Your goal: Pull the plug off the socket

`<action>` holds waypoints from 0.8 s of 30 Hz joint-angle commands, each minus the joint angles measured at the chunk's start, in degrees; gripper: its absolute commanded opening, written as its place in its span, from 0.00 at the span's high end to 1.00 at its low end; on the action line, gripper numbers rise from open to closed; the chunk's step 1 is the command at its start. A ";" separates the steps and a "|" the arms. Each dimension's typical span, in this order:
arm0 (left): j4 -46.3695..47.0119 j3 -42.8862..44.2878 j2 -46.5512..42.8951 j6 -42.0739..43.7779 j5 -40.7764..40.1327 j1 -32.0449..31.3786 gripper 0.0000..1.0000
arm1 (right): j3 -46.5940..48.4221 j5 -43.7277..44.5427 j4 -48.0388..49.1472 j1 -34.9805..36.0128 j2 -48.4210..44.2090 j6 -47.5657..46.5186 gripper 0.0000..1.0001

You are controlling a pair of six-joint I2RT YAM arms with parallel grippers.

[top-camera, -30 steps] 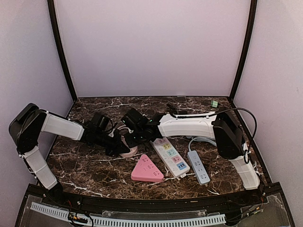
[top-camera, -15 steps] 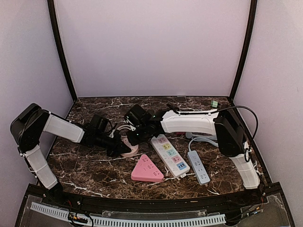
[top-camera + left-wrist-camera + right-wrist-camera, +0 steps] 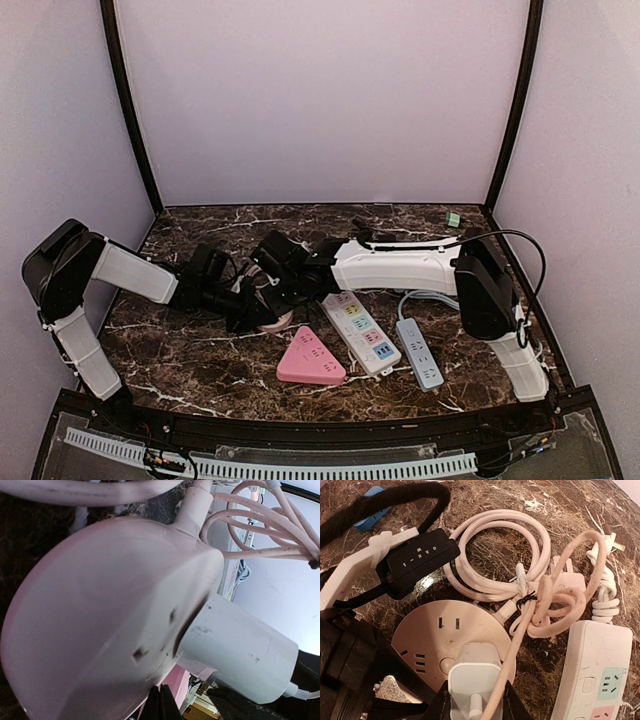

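A round pale-pink socket (image 3: pixel 272 320) lies on the marble table; it also fills the left wrist view (image 3: pixel 100 615) and shows in the right wrist view (image 3: pixel 430 630). A white plug (image 3: pixel 472 677) stands in it, its white cable running up and to the right; it also shows in the left wrist view (image 3: pixel 235 655). My right gripper (image 3: pixel 476 702) is shut on the plug, one dark finger on each side. My left gripper (image 3: pixel 161 692) is shut, with its tips at the socket's edge. In the top view the left gripper (image 3: pixel 248 305) and the right gripper (image 3: pixel 275 285) meet over the socket, hiding the plug.
A pink triangular socket (image 3: pixel 310 358), a white strip with coloured outlets (image 3: pixel 358 332) and a grey strip (image 3: pixel 420 352) lie to the right of the round socket. Coiled white cable (image 3: pixel 495 555) lies just behind it. Purple walls enclose the table.
My right gripper has hardly moved over the round socket. My left arm has hardly moved.
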 commanded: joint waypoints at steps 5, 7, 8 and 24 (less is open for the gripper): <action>-10.08 -3.63 3.18 0.26 -11.80 1.47 1.00 | 4.12 -5.35 -0.11 -0.07 -0.40 -2.23 1.00; -8.66 -2.39 1.04 1.01 -10.24 1.46 1.00 | 5.15 -6.12 -1.26 -0.17 0.54 -1.85 1.00; -7.54 -1.36 -0.14 1.31 -9.70 1.47 0.99 | 5.46 -6.20 -1.59 -0.23 0.81 -1.64 1.00; -1.84 2.36 0.37 3.94 -2.41 1.44 0.99 | 4.81 -8.67 -1.63 -2.04 1.31 1.83 1.00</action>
